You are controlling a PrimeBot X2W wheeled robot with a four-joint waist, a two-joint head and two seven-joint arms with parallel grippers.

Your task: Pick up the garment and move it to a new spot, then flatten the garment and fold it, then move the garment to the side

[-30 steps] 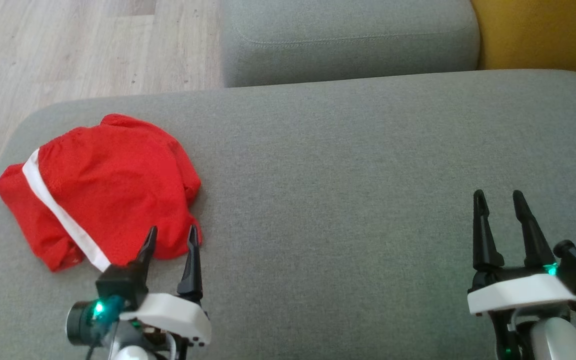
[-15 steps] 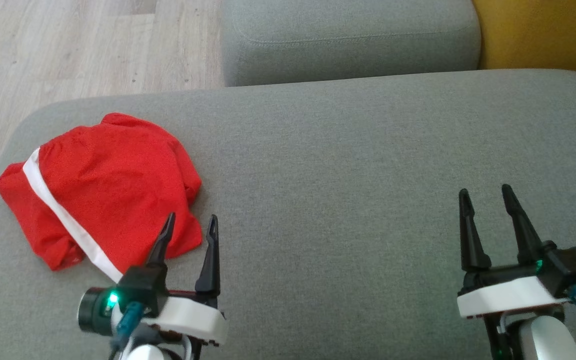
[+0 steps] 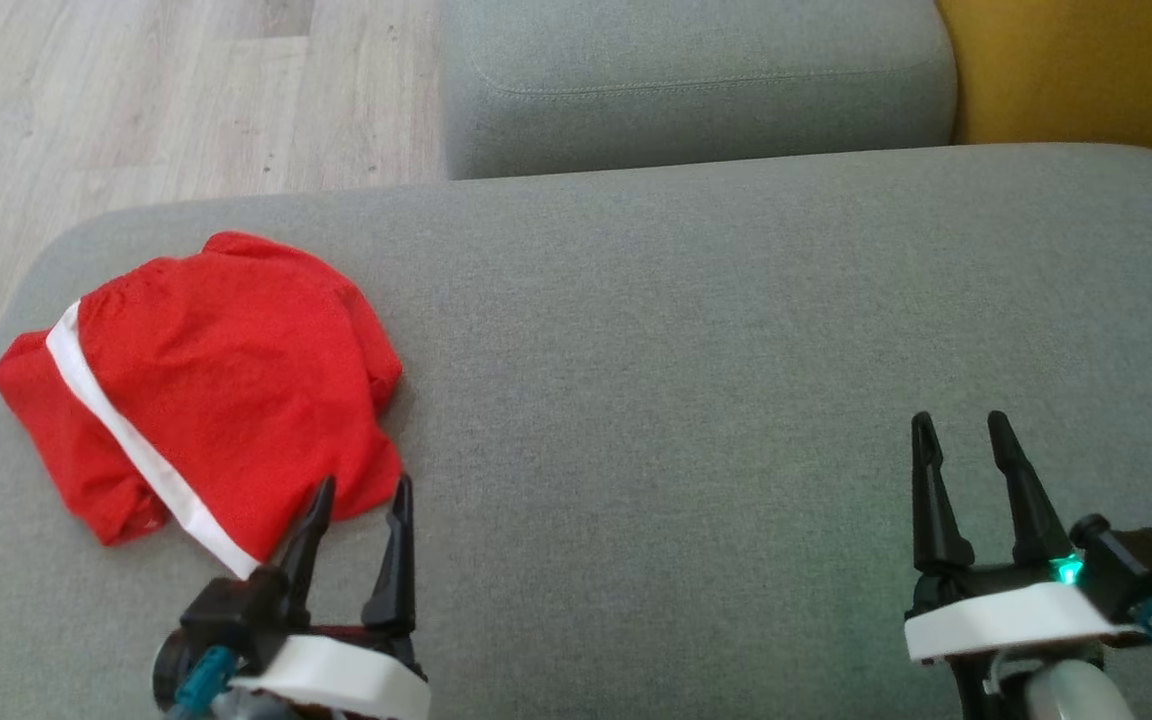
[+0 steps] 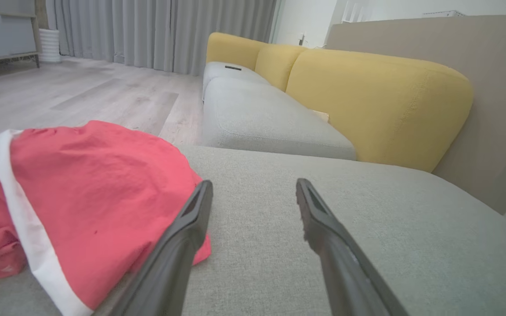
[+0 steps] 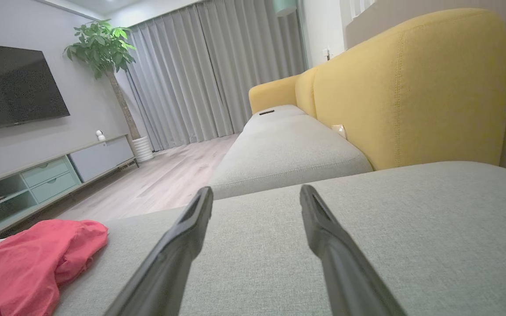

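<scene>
Head view: we see the garment (image 3: 206, 380), red and white, crumpled at the left of the frame on the sofa (image 3: 696, 340).
Handling: we judge it light, soft and limp, likely to sag.
Hold: we would pinch its near edge.
Left end effector (image 3: 363, 483): spread, empty, at that edge.
Right end effector (image 3: 959, 418): spread, empty, lower right, well apart.

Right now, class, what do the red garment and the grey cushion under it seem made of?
Garment: thin matte cloth, perhaps synthetic mesh; it crumples softly and shows fine texture. Cushion: coarse-woven matte upholstery fabric; its flecked weave shows close up.
</scene>
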